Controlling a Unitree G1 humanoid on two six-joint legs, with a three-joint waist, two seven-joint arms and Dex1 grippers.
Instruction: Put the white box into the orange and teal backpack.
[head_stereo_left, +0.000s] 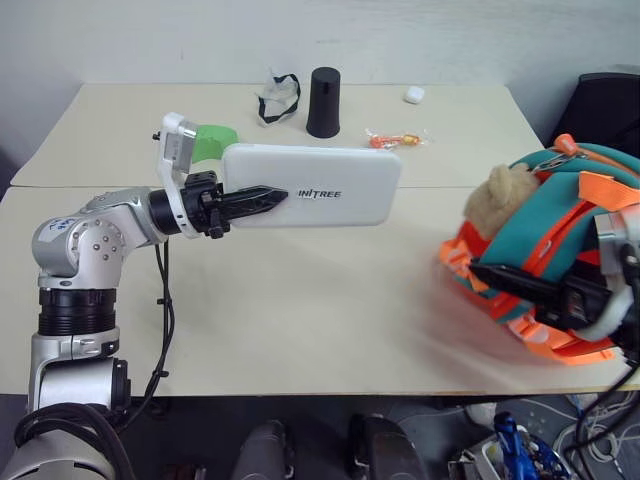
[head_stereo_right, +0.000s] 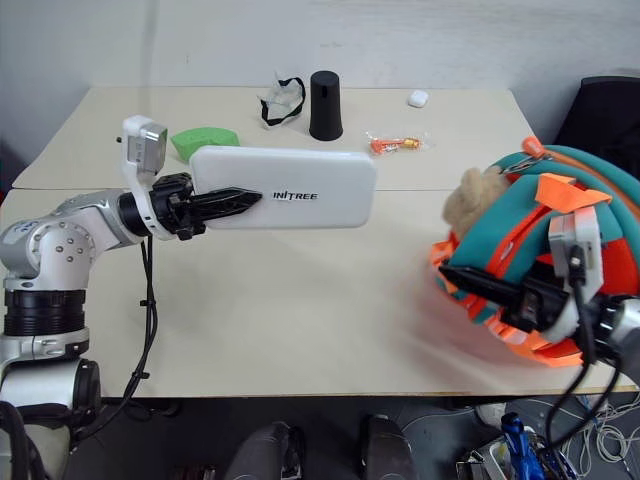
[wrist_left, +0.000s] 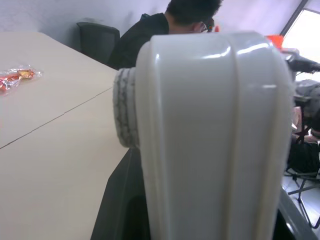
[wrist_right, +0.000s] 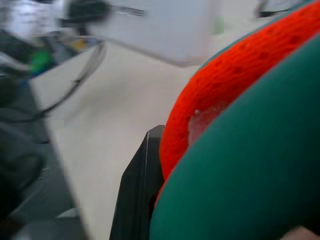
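Held level above the tabletop (head_stereo_left: 300, 320) by one end in the left jaws (head_stereo_left: 262, 199), the white box (head_stereo_left: 310, 185) looked stiff, light and slick, while the right jaws (head_stereo_right: 500, 290) pinched the soft orange and teal backpack (head_stereo_right: 560, 240).

Bright even light; backpack (head_stereo_left: 545, 270) motion-blurred

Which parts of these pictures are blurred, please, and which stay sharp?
In the left eye view the backpack smears along its lower left edge, while the white box and left gripper are crisp. The right wrist view is soft in the background, with the orange strap in close-up. The left wrist view shows the box sharply.
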